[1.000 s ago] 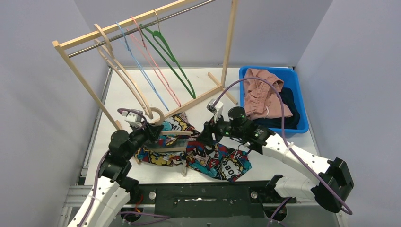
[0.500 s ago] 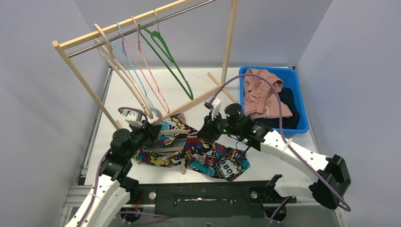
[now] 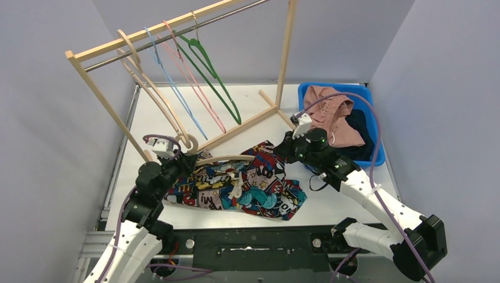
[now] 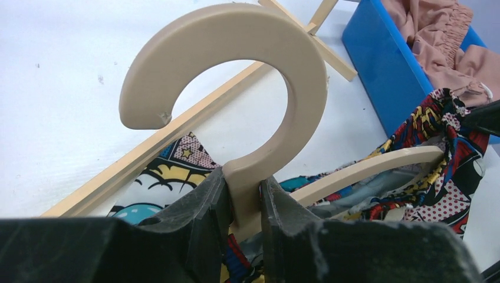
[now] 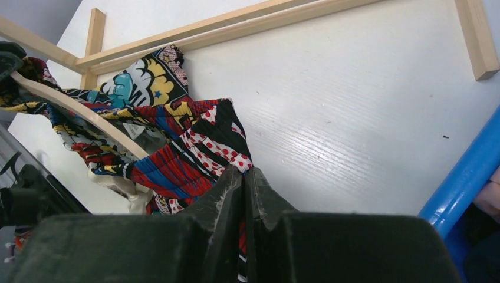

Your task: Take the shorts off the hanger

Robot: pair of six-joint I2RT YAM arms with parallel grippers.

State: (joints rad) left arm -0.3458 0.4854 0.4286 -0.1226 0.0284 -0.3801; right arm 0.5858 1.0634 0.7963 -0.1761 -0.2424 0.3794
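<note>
Multicolour comic-print fabric shorts (image 3: 259, 188) lay stretched between my two arms on the white desk (image 3: 259, 97).
My left end effector (image 4: 243, 187) was clamped on the neck of the beige round-hooked hanger (image 4: 265, 65) at the near left. One hanger arm ran inside the shorts. My right end effector (image 5: 243, 175) was pinched together on the shorts' red-and-blue waistband, just left of the blue plastic bin (image 3: 357, 87).

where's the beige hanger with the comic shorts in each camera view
Top external: beige hanger just left of centre.
Left wrist: its hook fills the middle.
Right wrist: one arm of it at the left edge.
Shared landmark: comic-print shorts, in all three views.
</note>
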